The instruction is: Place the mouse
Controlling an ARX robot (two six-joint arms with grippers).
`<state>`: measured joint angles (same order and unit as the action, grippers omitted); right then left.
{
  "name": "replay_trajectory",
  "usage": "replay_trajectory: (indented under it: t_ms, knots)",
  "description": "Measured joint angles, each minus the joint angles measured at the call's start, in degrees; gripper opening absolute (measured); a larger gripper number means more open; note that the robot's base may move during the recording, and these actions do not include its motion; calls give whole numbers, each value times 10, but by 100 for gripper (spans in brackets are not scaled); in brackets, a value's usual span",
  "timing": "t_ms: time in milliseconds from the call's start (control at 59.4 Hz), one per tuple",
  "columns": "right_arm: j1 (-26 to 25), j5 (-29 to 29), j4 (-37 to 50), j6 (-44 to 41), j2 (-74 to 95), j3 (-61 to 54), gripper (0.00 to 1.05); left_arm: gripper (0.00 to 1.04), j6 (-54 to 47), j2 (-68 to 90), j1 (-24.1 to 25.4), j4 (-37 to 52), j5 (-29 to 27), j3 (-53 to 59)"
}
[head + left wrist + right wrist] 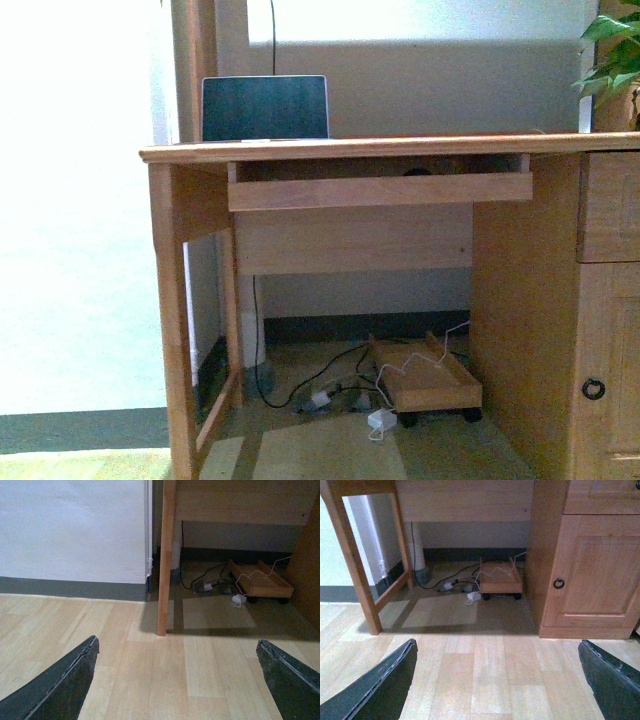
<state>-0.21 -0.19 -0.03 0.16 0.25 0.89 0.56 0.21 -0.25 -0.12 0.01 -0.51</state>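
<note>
The left gripper [176,642] has its two dark, flat-edged fingers spread wide, with nothing between them but the light wood plank floor [125,680]. The right gripper [497,643] is spread the same way and is also empty. Both wrist cameras look low, at floor level. The left faces the pale wooden desk leg [166,555]. The right faces the panelled cupboard door [597,565] with its dark ring pull [559,583].

Neither wrist view shows the mouse. In the front view a small dark domed shape [418,171] peeks over the front board of the pale wooden sliding keyboard tray [380,190], just under the desktop [400,147]. It is probably the mouse, but too little of it shows to be sure.

The main risk is that narrow slot. Reaching in from below could knock a finger against the tray board or the desktop edge. A smooth dome may also squirt out of a shallow pinch. If dropped, it would likely fall towards the tangle of black and white cables [330,385] and the low wooden trolley on castors [425,375], where it would be awkward to retrieve. A careless placement on top could nudge the dark-screened, silver-framed laptop [265,108].
</note>
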Motion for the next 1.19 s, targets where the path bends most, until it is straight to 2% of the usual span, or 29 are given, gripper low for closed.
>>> replay_trajectory:
  t_ms: [1195]
  knots:
    - [0, 0, 0, 0, 0, 0, 97, 97, 0, 0, 0, 0, 0, 0]
